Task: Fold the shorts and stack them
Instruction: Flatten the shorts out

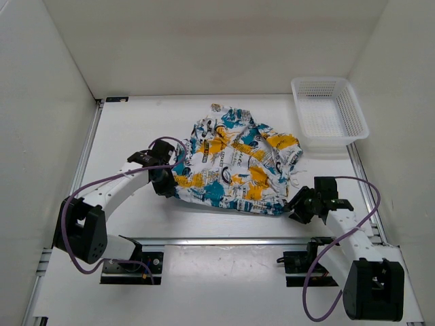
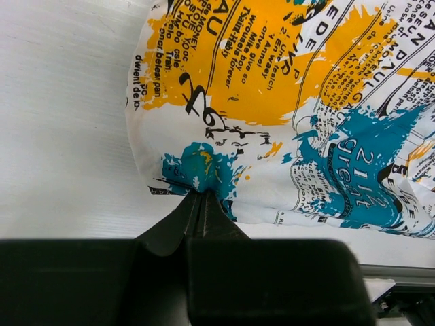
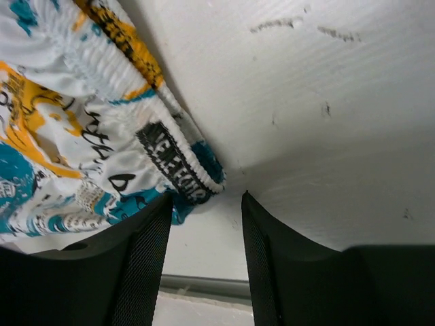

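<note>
Fingers of your left end effector [image 2: 202,195] are pressed tight together. They pinch the edge of the shorts [image 2: 306,102] at a teal patch (the cloth puckers right at the tips in the left wrist view).

Your right end effector [image 3: 204,204] is partly wide. Its two fingers [image 3: 143,258] stand apart with nothing clamped between them. The stretchy waistband [image 3: 180,170] of the shorts lies just past the tip of the finger on the left of that view. It is very close, but you cannot tell if it touches.

From above, the shorts [image 1: 234,166] lie crumpled and spread out in the middle of the white surface [image 1: 136,129]. Your left end effector [image 1: 166,180] is at their near left edge. Your right end effector [image 1: 299,204] is at their near right corner.

A white mesh basket [image 1: 326,109] stands at the far right of the surface, close to the far right side of the shorts.
</note>
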Motion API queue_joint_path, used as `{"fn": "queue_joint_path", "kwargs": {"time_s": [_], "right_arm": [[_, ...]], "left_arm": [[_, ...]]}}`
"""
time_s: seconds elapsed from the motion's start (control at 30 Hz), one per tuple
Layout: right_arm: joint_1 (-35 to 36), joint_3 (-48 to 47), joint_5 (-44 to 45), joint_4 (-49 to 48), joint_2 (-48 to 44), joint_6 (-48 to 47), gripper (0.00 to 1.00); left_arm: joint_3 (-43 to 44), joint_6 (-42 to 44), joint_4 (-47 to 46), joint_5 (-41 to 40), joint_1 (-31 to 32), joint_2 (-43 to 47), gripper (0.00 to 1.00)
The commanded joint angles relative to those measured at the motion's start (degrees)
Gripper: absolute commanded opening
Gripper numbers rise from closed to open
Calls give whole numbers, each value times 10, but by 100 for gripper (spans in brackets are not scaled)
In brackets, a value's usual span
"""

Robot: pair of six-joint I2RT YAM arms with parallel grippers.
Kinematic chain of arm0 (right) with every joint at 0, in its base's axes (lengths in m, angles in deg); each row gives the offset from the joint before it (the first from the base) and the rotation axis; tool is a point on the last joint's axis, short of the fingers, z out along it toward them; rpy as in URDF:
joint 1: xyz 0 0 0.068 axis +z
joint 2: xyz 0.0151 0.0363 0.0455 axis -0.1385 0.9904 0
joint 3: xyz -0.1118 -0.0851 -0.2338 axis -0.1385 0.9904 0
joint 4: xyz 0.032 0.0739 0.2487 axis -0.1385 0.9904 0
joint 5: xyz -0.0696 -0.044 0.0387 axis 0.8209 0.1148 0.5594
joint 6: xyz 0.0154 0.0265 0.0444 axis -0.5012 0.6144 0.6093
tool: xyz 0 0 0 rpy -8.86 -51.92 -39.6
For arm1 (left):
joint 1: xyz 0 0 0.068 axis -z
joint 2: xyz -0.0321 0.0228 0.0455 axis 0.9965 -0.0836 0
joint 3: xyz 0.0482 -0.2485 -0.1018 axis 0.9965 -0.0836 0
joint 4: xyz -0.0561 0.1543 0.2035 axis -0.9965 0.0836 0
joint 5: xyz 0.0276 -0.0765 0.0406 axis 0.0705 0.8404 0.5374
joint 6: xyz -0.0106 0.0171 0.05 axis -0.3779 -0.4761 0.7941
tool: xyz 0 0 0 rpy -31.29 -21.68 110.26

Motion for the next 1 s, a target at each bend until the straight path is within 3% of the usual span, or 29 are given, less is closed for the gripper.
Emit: {"fn": "queue_joint_path", "kwargs": {"time_s": [0.0, 0.07, 0.1, 0.13, 0.17, 0.2, 0.37, 0.63, 0.77, 0.97], "right_arm": [[-2, 14, -1, -42, 7, 8, 52], [-2, 20, -1, -62, 7, 13, 49], [-2, 20, 7, -82, 13, 19, 42], [-2, 9, 15, -88, 13, 19, 30], [-2, -3, 22, -88, 21, 19, 5], [-2, -19, 28, -88, 21, 13, 0], [-2, -210, 74, -15, 58, -44, 0], [-2, -541, 33, 130, 56, -135, 0], [-2, -704, -28, 165, 37, -191, 0], [24, -827, -69, 184, 4, -200, 0]], "left_arm": [[6, -1, -7, -14, -2, 13, 10], [6, -6, -7, -14, -2, 13, 10], [11, -6, -7, -14, -2, 13, 10], [11, -6, -7, -14, -2, 13, 10], [18, -6, -7, -14, -2, 13, 10], [33, -6, -7, -14, -2, 18, 10], [167, 31, 49, -25, -28, 18, 10], [581, 67, 166, -82, -56, 14, 10], [629, 78, 129, -87, -56, 80, 10], [680, 116, 71, -85, -56, 185, 10]]}}
